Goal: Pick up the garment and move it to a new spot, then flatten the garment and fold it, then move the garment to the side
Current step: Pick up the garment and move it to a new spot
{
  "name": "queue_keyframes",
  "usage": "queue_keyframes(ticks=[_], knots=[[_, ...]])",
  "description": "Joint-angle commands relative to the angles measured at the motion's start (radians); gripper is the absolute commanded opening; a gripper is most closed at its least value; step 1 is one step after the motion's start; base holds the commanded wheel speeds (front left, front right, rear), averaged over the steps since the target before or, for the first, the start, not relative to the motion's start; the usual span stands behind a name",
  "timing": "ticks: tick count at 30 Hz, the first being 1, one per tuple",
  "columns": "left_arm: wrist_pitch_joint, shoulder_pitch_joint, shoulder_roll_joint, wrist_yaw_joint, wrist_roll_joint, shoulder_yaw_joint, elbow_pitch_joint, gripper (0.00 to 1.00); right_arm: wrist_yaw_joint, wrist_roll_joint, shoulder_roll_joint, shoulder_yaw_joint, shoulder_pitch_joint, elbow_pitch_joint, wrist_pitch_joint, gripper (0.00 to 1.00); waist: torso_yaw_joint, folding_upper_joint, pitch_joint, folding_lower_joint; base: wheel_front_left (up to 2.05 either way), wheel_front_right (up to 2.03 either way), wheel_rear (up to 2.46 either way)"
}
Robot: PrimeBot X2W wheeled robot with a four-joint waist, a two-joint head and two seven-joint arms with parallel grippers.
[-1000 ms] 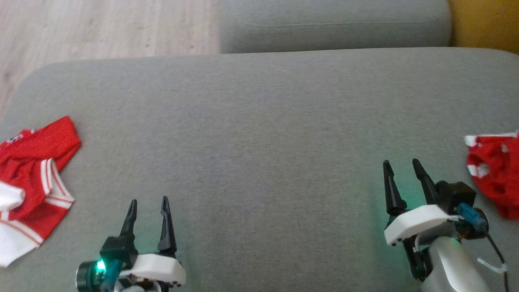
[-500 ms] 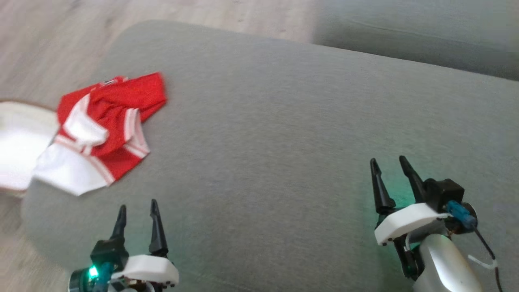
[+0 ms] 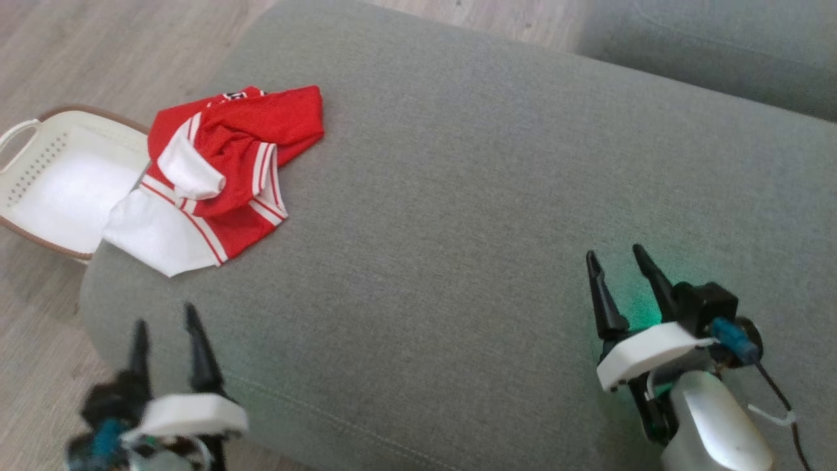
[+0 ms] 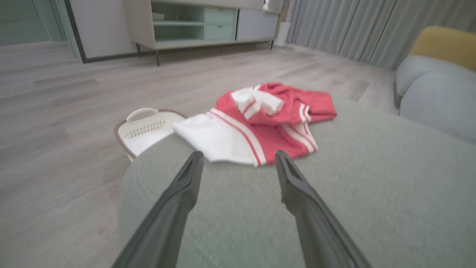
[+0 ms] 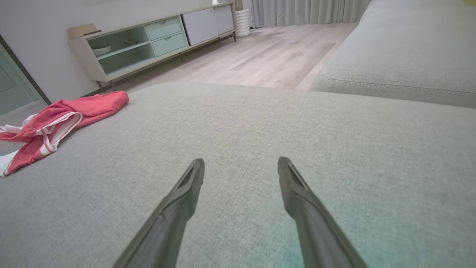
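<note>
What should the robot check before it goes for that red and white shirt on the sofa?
1. Left pincer open: ok.
2. Right pincer open, holding nothing: ok.
3. Left pincer touching the garment: not ok, it is short of it.
4. Garment flat: not ok, crumpled.
5. Garment wholly on the cushion: cannot tell, its white edge lies at the rim by the basket.
6. Bare cushion for a new spot: ok.

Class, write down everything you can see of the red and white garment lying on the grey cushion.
The garment is thin red fabric with white striped trim and a white end panel. It lies crumpled, folded over itself, a white sleeve-like piece on top, at the corner of the cushion, its white end reaching the edge beside a basket on the floor. Nothing grips it.
</note>
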Motion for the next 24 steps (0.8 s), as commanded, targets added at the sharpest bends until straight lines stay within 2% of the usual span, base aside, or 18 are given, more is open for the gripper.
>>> queue_keyframes(ticks=[1, 6, 13, 17, 24], knots=[[-0.005, -0.06, 0.013, -0.011, 0.004, 0.063, -0.051, 1.0, -0.001, -0.013, 0.001, 0.014, -0.053, -0.041, -0.011, 1.0, -0.016, 0.0, 0.018, 0.0, 0.0, 0.0, 0.0], [-0.005, -0.161, 0.023, -0.062, 0.035, 0.199, -0.095, 1.0, -0.001, -0.036, 0.001, -0.002, -0.074, -0.069, -0.011, 1.0, -0.048, 0.0, 0.065, 0.0, 0.0, 0.0, 0.0], [-0.005, -0.329, 0.095, -0.132, 0.073, 0.314, -0.048, 1.0, -0.001, -0.084, 0.001, -0.016, -0.11, -0.104, -0.011, 1.0, -0.096, 0.0, 0.151, 0.0, 0.0, 0.0, 0.0], [-0.005, -0.408, 0.136, -0.163, 0.079, 0.327, 0.048, 1.0, -0.001, -0.11, 0.001, -0.026, -0.133, -0.116, -0.011, 1.0, -0.121, 0.0, 0.202, 0.0, 0.0, 0.0, 0.0], [-0.005, -0.517, 0.178, -0.193, 0.026, 0.316, 0.339, 1.0, -0.001, -0.132, -0.024, -0.022, -0.168, -0.16, -0.011, 1.0, -0.164, 0.0, 0.268, 0.0, 0.0, 0.0, 0.0]])
